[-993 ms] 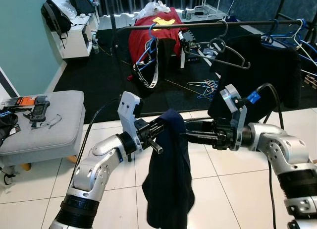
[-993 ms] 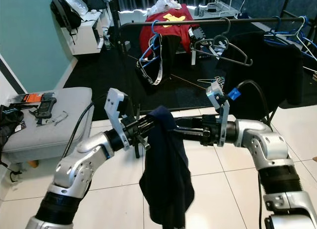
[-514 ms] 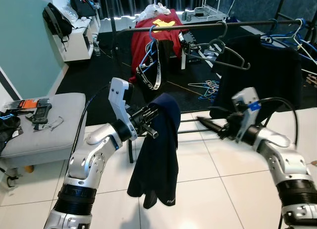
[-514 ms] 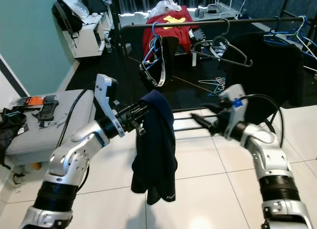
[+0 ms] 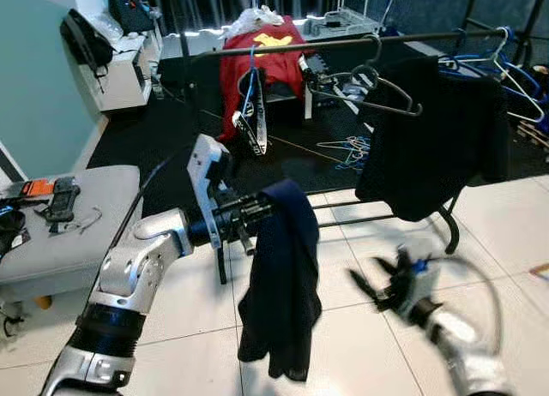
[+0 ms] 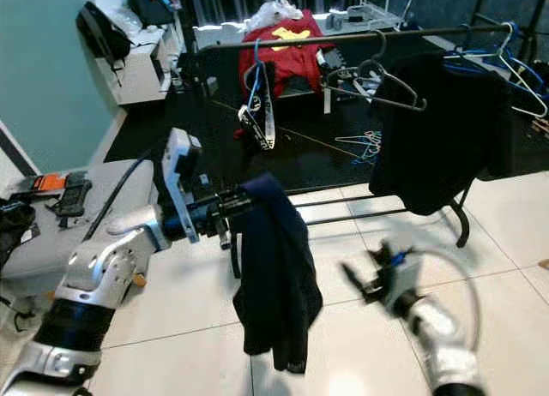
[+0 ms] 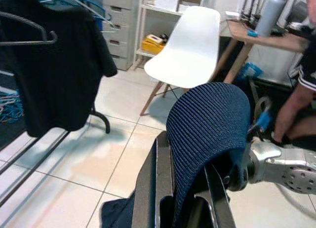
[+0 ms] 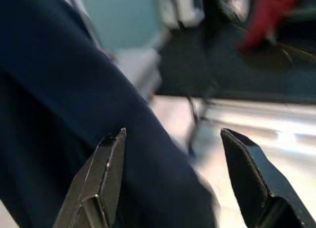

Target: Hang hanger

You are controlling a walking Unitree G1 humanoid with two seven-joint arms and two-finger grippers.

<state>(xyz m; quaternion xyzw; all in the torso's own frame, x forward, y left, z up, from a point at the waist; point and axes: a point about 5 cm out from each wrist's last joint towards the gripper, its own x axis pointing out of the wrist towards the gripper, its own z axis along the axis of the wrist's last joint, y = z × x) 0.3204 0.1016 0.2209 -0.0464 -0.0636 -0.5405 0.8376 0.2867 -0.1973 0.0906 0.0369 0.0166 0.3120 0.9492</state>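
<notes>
Hangers visible on the rail; navy garment (image 5: pixel 283 285) is draped over the left gripper (image 7: pixel 190 188), whose fingers are closed on the cloth, holding it by pinch. Right gripper (image 8: pixel 170 181) low, blurred, jaws wide apart, empty. Risk: garment slides off the clamped fingers before reaching the rail (image 5: pixel 343 43) behind, already crowded with black shirt (image 5: pixel 429 135).

A dark navy ribbed-knit cloth garment (image 5: pixel 283 293), matt and finely textured, drapes over the matt black fingers of the left hand (image 5: pixel 250 218). Glossy white floor tiles (image 5: pixel 197 345) mirror the light beneath a black metal clothes rail (image 5: pixel 343 43) and smooth plastic-looking hangers (image 5: pixel 364 92).
</notes>
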